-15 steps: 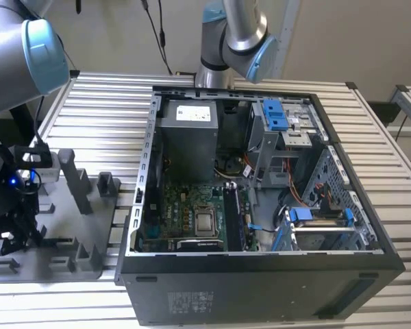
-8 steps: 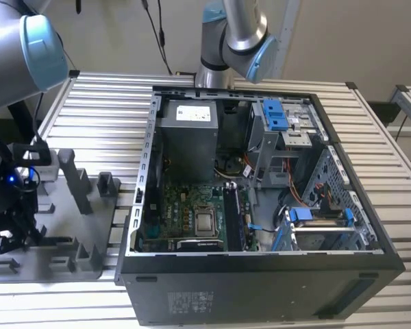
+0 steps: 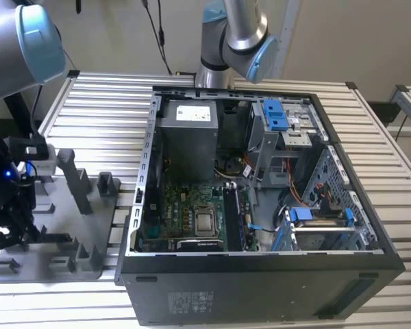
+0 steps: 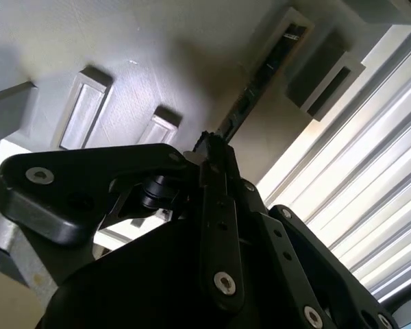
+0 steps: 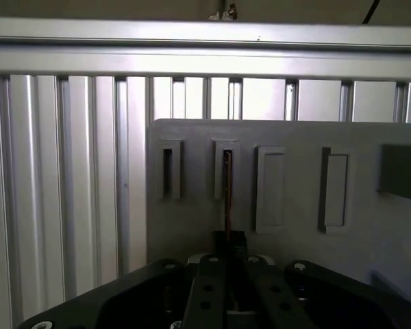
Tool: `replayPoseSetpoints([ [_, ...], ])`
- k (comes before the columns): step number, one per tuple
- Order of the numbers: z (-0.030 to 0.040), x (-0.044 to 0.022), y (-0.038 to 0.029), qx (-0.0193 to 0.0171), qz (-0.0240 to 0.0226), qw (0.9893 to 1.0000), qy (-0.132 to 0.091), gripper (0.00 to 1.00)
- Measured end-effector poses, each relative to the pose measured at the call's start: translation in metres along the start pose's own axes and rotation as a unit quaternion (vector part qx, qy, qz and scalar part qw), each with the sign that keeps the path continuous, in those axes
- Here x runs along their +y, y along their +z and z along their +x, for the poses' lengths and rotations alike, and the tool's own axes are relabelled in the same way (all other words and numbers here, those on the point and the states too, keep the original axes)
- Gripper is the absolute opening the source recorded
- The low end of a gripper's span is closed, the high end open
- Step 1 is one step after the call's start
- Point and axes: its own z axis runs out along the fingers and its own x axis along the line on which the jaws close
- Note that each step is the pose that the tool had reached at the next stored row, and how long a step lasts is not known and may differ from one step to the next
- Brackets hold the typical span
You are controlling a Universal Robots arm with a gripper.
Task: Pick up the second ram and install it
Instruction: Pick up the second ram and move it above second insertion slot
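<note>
**Ana:** First wrist view showed the gripper (image 5: pixel 229 240) best. Did you see it?

**Ben:** Yes. Its two fingers were squeezed onto the second ram (image 5: pixel 227 195). They pinched the thin strip at one end.

**Ana:** Where was the ram?

**Ben:** It stood on its thin edge over the grey tray (image 5: pixel 192 219). Its far end reached into a narrow slot (image 5: pixel 218 171) in the tray. I could not tell if it was lifted up at all.

**Ana:** And in the second wrist view?

**Ben:** There the ram (image 4: pixel 257 80) looked like a dark line. It ran from the gripper (image 4: pixel 209 145) up to a raised slot block (image 4: pixel 282 48).

**Ana:** What about the exterior view?

**Ben:** The arm (image 3: pixel 17 34) bent down over the tray (image 3: pixel 55 264), on the exterior view's left. The tray lay on the ribbed metal table (image 3: pixel 103 96). Just beside it, toward the exterior view's right, sat the open computer case (image 3: pixel 260 291), with a green board (image 3: pixel 185 212) inside.
</note>
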Motion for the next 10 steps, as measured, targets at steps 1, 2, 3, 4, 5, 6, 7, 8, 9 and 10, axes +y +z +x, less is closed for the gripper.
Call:
replayPoseSetpoints([
  [1,0.0000,0.0000,-0.0012,0.0000,0.0000,1.0000,0.000,0.14],
  [2,-0.0001,0.0000,-0.0027,0.0000,0.0000,1.0000,0.000,0.14],
  [3,-0.0001,0.0000,-0.0043,0.0000,0.0000,1.0000,0.000,0.14],
  [4,-0.0001,0.0000,-0.0059,0.0000,0.0000,1.0000,0.000,0.14],
  [5,-0.0002,0.0000,-0.0074,0.0000,0.0000,1.0000,0.000,0.14],
  [6,-0.0002,0.0000,-0.0087,0.0000,0.0000,1.0000,0.000,0.14],
  [7,-0.0002,0.0000,-0.0099,0.0000,0.0000,1.0000,0.000,0.14],
  [8,-0.0003,0.0000,-0.0111,0.0000,0.0000,1.0000,0.000,0.14],
  [9,-0.0003,0.0000,-0.0123,0.0000,0.0000,1.0000,0.000,0.14],
  [10,-0.0003,0.0001,-0.0136,0.0000,0.0000,1.0000,0.000,0.14],
])
